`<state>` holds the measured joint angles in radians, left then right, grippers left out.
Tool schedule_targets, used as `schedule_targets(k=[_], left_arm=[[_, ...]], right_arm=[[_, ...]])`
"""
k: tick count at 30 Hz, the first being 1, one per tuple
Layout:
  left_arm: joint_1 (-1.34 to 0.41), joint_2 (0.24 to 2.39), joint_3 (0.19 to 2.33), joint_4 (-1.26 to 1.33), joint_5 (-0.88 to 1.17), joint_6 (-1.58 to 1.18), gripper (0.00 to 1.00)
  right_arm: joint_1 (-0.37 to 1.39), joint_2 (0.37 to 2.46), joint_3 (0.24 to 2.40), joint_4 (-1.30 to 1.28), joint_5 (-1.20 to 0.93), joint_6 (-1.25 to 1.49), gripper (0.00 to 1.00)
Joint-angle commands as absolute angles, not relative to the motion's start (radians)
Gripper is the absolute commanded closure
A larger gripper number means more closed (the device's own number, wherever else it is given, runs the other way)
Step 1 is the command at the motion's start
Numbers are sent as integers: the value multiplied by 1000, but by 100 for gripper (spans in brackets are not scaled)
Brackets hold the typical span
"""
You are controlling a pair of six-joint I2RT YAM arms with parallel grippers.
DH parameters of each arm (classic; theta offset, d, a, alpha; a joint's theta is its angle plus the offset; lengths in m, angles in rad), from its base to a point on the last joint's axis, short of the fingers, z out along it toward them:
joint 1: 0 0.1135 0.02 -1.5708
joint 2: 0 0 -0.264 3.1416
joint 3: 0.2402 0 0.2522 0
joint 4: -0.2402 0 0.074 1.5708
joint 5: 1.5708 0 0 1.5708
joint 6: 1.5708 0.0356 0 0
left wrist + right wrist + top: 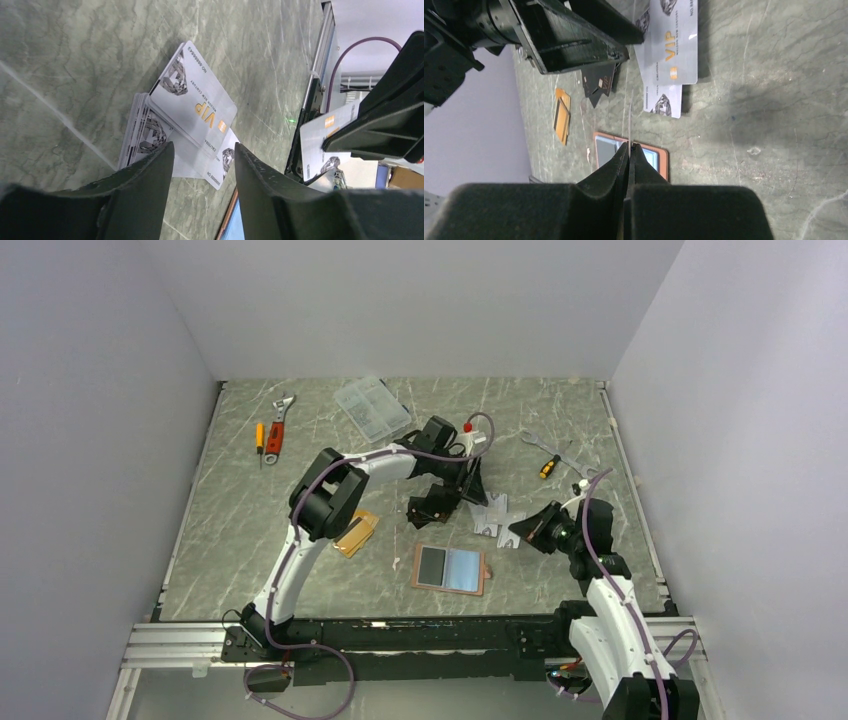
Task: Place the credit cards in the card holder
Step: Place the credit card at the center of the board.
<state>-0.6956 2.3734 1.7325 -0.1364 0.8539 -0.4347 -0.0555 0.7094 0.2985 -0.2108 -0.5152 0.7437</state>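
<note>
Grey-green marbled tabletop (250, 540) fills the view. Nearest the arm bases, the card holder (483, 575) lies unfolded, pale-blue inside up with a dark panel on its left half; whether a card sits inside cannot be told. Just beyond, the right gripper (629, 147) pinches a silver card (322, 145) on edge. The left gripper (204, 150), fingers parted and empty, hovers over loose silver cards (192, 100). Orange-gold cards (356, 533) lie leftward. Farthest stands a clear compartment box (372, 407), its contents unreadable.
</note>
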Motion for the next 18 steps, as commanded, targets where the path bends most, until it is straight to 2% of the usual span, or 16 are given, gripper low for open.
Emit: schedule_targets(k=[1,10,15,18], left_arm=[[-699,2343,1762,-241,764,-371,43],[-681,2197,1748,-357,780,-270,39],[-687,2119,1810,-637,785,-37,38],[-679,2042,1709,-715,802,99,39]], right_arm=[[-55,697,352,-280,-566,688,100],[-15,718,364,-317,-632,652,100],[200,769,379,-296,-589,654,100],[321,820,380,-282,-522,681,100]])
